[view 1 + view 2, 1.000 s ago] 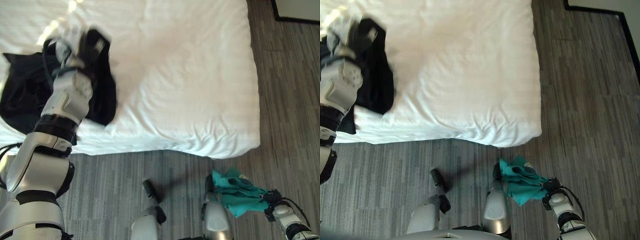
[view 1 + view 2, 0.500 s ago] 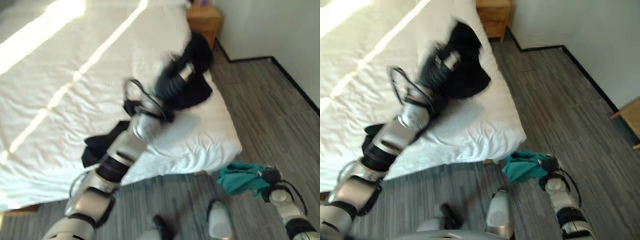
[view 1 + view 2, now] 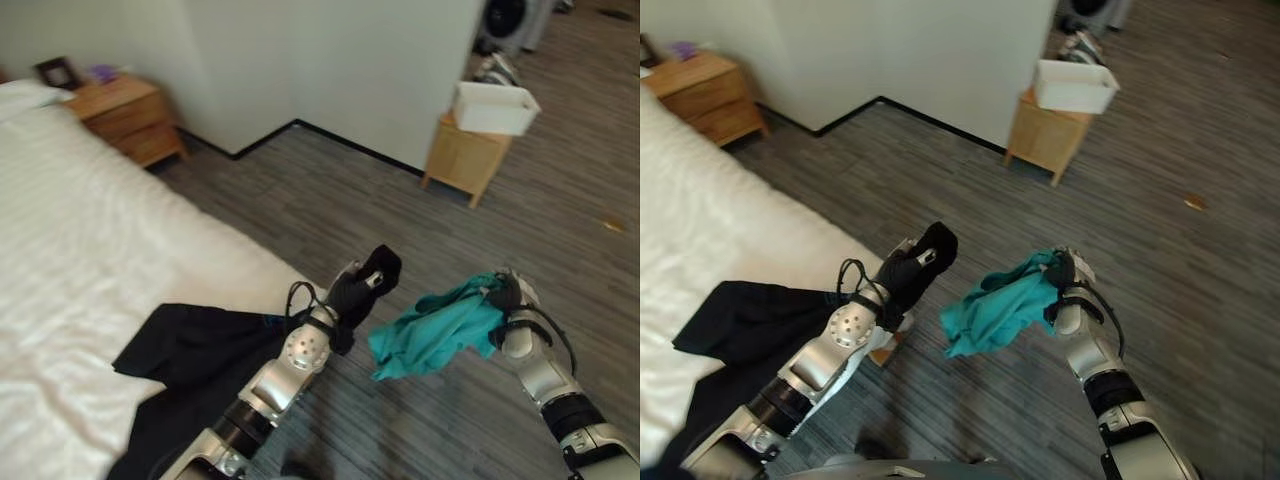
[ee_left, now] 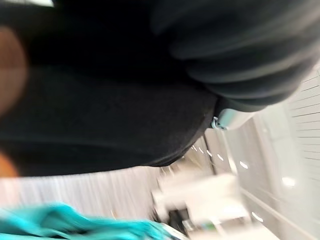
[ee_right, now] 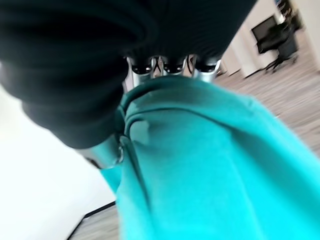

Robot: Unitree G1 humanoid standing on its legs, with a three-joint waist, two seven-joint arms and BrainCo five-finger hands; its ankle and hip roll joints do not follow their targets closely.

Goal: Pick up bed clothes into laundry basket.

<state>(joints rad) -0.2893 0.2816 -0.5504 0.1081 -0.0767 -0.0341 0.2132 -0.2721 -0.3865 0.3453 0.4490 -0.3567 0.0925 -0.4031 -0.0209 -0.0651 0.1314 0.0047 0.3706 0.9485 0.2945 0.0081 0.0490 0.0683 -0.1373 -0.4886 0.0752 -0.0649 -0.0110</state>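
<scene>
Left eye view shows the left hand [image 3: 358,290] raised over the grey wood-look floor [image 3: 330,200], just off the corner of the white bed [image 3: 90,240]. Its fingers are curled round a black garment [image 3: 200,350], with a bunch of the cloth standing up out of the grip and the rest trailing back down along the forearm onto the edge of the bed, where it lies spread in a dark heap. In the left wrist view the same black cloth covers most of what lies past the hand, so the fingers themselves are hidden there.

The right hand [image 3: 508,300] is held out to the robot's right at about the same height, apart from the left hand. It is clamped on a teal garment [image 3: 435,330], which hangs from the grip in loose folds toward the left hand and above the floor, touching neither the bed nor the black cloth. The right wrist view shows the silver fingers [image 5: 165,65] pressed into the top of the teal cloth [image 5: 215,165].

Farther off, a small wooden stool or side table [image 3: 462,160] stands against a white wall [image 3: 330,70], and a white basket [image 3: 495,106] sits on top of it, well apart from both hands. A wooden nightstand [image 3: 125,115] stands beside the head of the bed.
</scene>
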